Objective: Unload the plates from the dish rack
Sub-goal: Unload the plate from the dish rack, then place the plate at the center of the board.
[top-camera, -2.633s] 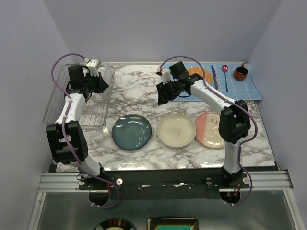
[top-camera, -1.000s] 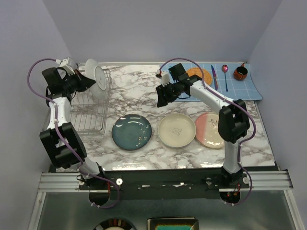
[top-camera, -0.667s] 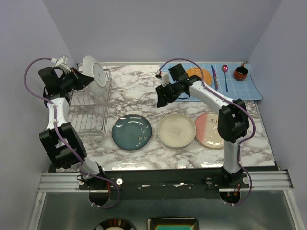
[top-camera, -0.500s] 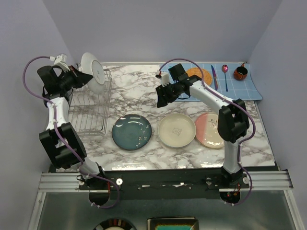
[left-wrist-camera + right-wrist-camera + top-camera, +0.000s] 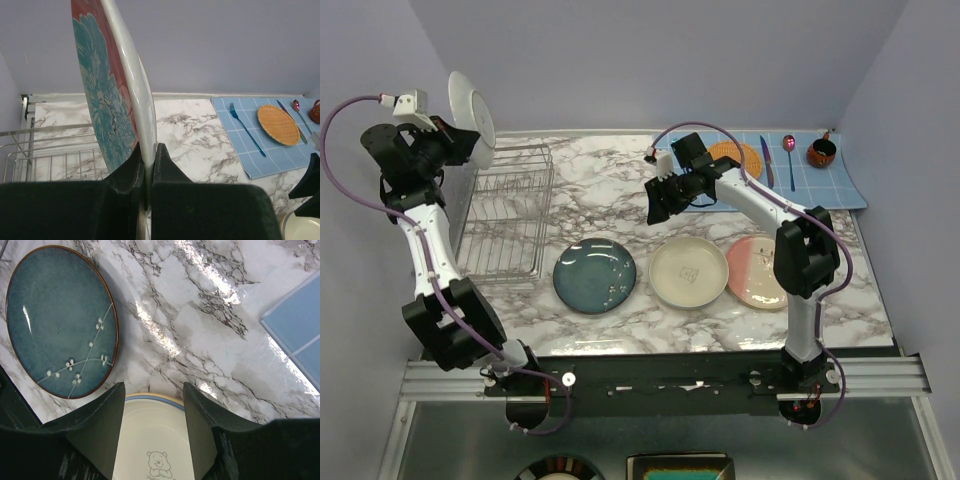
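Observation:
My left gripper [image 5: 457, 138] [image 5: 146, 155] is shut on the rim of a teal floral plate with a red rim [image 5: 107, 95], held upright high above the back left of the wire dish rack [image 5: 505, 210]; from above it shows as a white disc [image 5: 470, 108]. No plate stands in the rack. A dark teal plate [image 5: 594, 276], a cream plate [image 5: 688, 271] and a pink and cream plate [image 5: 757, 271] lie flat in a row on the marble table. My right gripper [image 5: 658, 203] [image 5: 153, 405] is open and empty, hovering above the table behind the cream plate [image 5: 150, 450].
A blue grid mat [image 5: 800, 175] at the back right carries an orange woven disc [image 5: 740, 158], a fork, a knife, a spoon and a small brown cup [image 5: 821, 152]. Walls close in on the left, back and right. The marble table [image 5: 610, 175] lies between rack and mat.
My left gripper has lifted the floral plate out of the rack, then up and to the left above the rack's back corner. The right arm has not moved.

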### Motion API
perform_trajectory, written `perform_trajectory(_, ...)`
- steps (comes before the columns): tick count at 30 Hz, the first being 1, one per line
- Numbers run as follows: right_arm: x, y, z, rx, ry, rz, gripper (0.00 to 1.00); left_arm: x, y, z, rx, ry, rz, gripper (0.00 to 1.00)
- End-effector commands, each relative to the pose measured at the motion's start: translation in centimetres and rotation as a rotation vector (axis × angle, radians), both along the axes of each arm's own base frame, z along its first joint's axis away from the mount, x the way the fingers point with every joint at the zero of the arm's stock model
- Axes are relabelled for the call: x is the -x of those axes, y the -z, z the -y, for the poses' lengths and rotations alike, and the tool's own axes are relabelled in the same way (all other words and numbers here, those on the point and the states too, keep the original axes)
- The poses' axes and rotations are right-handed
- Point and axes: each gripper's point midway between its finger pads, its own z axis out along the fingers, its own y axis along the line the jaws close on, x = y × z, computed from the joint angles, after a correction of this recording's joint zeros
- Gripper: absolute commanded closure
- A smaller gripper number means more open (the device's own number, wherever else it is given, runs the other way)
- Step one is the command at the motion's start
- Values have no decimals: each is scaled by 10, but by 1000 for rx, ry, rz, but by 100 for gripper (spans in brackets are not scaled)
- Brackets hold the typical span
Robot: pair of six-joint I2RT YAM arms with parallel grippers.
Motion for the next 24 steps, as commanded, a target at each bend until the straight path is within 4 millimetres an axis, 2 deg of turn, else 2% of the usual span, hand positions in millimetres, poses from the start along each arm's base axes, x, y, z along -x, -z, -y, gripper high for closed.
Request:
perform_trajectory(1,-1,1,-3,-11,-21,-9,42,36,-85,38,-224,90,239,100)
perform_trajectory(5,-1,1,-4,-13,-22,-13,42,48,-85,55,-272,127,227,100)
perform_trajectory(6,-1,1,-3,-12,-21,-12,42,52,-78,59,-311,135,207,100)
perform_trajectory(8,-5,-3,-3,-12,-15,5,42,55,-75,76,-383,157,199,100)
perform_trajectory(9,-7,-5,-2,-7,-11,12,42,63,-67,82,-454,170,177,100)
perform_trajectory(10,-8,-9,-3,-7,-8,20,42,65,-64,100,-503,204,183,100)
perform_trajectory(13,-18,-27,-1,-13,19,53,42,78,-45,116,-659,209,138,100)
perform_trajectory(14,-26,-42,-4,-36,31,74,42,83,-39,133,-688,251,137,100)
perform_trajectory(16,-36,-51,3,-66,63,50,42,91,-31,137,-772,242,108,100)
perform_trajectory(17,-38,-58,4,-94,75,32,42,94,-27,148,-794,267,107,100)
perform_trajectory(18,-45,-74,7,-152,91,7,41,98,-25,143,-819,236,87,100)
perform_trajectory(24,-64,-100,27,-319,154,-118,41,117,-10,167,-962,278,70,100)
